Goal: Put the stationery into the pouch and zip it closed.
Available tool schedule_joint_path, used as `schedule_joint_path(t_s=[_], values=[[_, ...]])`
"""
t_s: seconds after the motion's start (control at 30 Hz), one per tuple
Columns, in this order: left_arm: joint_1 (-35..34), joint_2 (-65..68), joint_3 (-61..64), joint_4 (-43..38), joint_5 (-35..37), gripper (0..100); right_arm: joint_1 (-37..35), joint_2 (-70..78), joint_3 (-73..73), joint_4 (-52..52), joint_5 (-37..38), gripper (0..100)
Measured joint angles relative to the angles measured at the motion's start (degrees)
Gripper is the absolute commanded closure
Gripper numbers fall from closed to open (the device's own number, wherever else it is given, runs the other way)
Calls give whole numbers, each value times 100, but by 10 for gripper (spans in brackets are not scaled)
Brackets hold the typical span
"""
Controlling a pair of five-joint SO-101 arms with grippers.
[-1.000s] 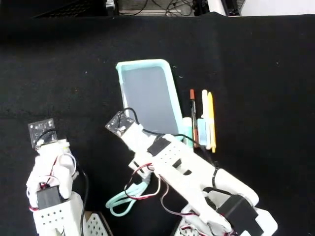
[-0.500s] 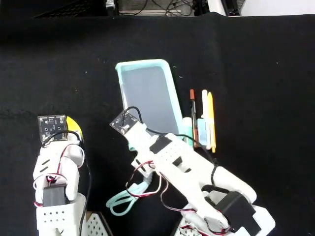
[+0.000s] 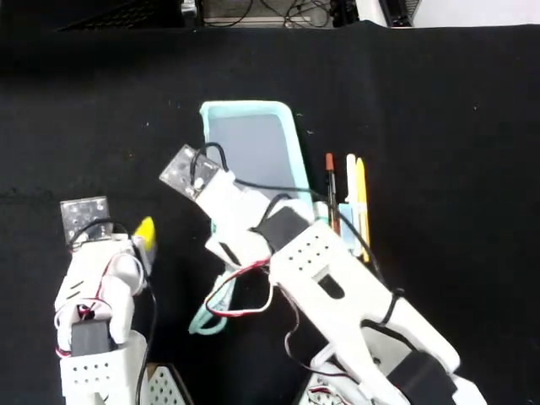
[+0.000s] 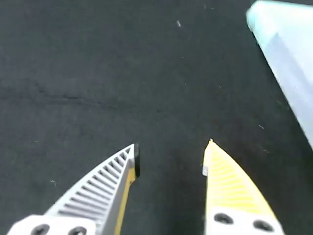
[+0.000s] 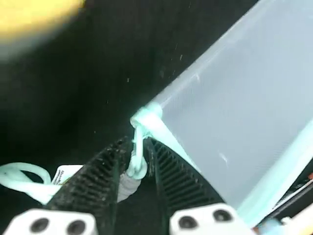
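We work with 2 arms side by side. Our left arm (image 3: 93,295) sits at the near left in the high view and points straight away from its base. The left gripper (image 4: 171,147) has its 2 fingers (image 4: 230,181) spread wide, with nothing between them. Our right arm (image 3: 337,295) stretches diagonally from the near right toward the middle. The right gripper (image 5: 142,147) is pinched tight on the pouch's strap (image 5: 138,159).

Black table (image 3: 439,101), mint pouch (image 3: 253,152) lying flat, seemingly three pens (image 3: 351,190) just beside it
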Motion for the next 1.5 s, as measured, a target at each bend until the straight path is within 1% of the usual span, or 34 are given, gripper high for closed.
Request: schedule_joint_path(t_s=[0.13, 0.27, 0.4, 0.53, 0.67, 0.93, 1.0, 1.17, 1.33, 1.5], values=[[721, 0, -176, 475, 35, 768, 9, -141, -202, 132, 62, 986], [1275, 0, -202, 536, 44, 768, 9, -237, -202, 141, 62, 986], [1389, 0, -202, 536, 88, 767, 9, -448, -132, 97, 62, 986], [1477, 0, -220, 545, 651, 726, 9, -651, 290, -299, 62, 986], [1618, 0, -422, 545, 1002, 722, 9, -774, 440, -422, 62, 986], [2505, 0, -466, 545, 993, 722, 9, -800, 440, -466, 62, 986], [2576, 0, -466, 492, 941, 722, 9, -800, 440, -466, 62, 986], [2602, 0, -457, 53, 897, 722, 9, -826, 431, -475, 62, 986], [2338, 9, -158, -475, 615, 722, 18, -826, 448, -492, 53, 986], [2242, 9, -18, -765, 615, 723, 18, -826, 448, -510, 44, 986]])
